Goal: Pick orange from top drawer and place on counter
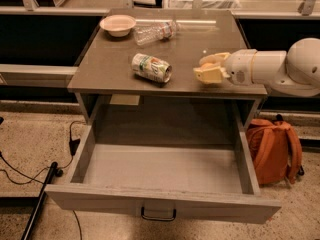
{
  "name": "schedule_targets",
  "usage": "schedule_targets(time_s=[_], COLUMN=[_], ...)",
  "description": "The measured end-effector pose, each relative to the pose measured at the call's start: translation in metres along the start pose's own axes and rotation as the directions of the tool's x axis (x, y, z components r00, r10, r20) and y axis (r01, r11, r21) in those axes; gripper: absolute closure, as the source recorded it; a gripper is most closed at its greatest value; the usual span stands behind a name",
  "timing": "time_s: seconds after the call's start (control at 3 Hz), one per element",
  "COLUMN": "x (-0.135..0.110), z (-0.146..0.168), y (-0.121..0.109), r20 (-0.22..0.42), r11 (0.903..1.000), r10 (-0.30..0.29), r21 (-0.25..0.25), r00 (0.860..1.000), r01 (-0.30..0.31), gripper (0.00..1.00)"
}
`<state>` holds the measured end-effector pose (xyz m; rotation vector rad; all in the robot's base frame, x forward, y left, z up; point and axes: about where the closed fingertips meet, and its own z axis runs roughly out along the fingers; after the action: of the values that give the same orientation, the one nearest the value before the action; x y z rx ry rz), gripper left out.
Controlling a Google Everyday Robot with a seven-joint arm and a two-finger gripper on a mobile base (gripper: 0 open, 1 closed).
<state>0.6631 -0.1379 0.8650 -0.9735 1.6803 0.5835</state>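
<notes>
My gripper reaches in from the right over the front right part of the counter. It is shut on the orange, a small orange-yellow fruit that shows only partly between the pale fingers. The orange is held just above the counter surface, right of a lying can. The top drawer is pulled fully out below the counter. Its flat grey bottom is bare, and its dark handle is on the front.
A green and white can lies on its side mid-counter. A clear plastic bottle lies at the back and a pale bowl stands at the back left. An orange-brown backpack sits on the floor right of the drawer. Cables lie at left.
</notes>
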Motion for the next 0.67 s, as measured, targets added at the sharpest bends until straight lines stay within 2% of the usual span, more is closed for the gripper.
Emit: schedule_targets(time_s=[0.33,0.67], x=[0.003,0.019], z=[0.010,0.016], y=[-0.027,-0.040], r20=[-0.035,-0.062], r11=[0.9937,0.9801], r10=[0.082,0.159], r21=[0.080,0.131], r00=[0.996,0.985], r01=[-0.079,-0.149], gripper=[0.82,0.51])
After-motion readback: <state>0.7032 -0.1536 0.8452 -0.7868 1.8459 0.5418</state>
